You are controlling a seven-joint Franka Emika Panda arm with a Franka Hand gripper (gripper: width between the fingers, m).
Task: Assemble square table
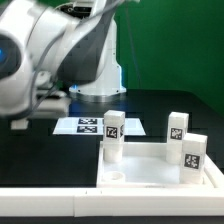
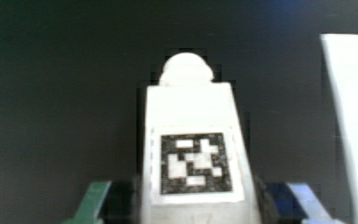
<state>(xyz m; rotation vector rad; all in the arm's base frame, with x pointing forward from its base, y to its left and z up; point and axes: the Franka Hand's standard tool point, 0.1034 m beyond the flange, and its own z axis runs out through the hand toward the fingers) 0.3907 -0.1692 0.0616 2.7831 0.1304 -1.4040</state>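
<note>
**Fourth leg between the pincer's fingers, square table part-built.** Wrist view: one white peg leg (image 2: 194,120) is held above the dark worktop (image 2: 51,110), its rounded tip pointing away from the camera and its black-and-white tag (image 2: 195,163) facing up. The pincer (image 2: 197,202) straddles the tagged end. One finger (image 2: 99,200) stands on each side, and the jaws read as closed on the leg.

Exterior view: the square tabletop (image 1: 150,180) sits at the near edge. Three legs stand upright in it: one (image 1: 112,137) toward the exterior view's left and two (image 1: 178,128) (image 1: 193,152) toward the right. The marker board (image 1: 88,125) lies behind. The arm hides the fourth leg here.

Handling, as judged: the leg looks like light, rigid, smooth plastic, so it is unlikely to deform but could slip or roll. The flat flanks beside the tag offer the surest hold, square-on, leaving the rounded tip free for insertion.
</note>
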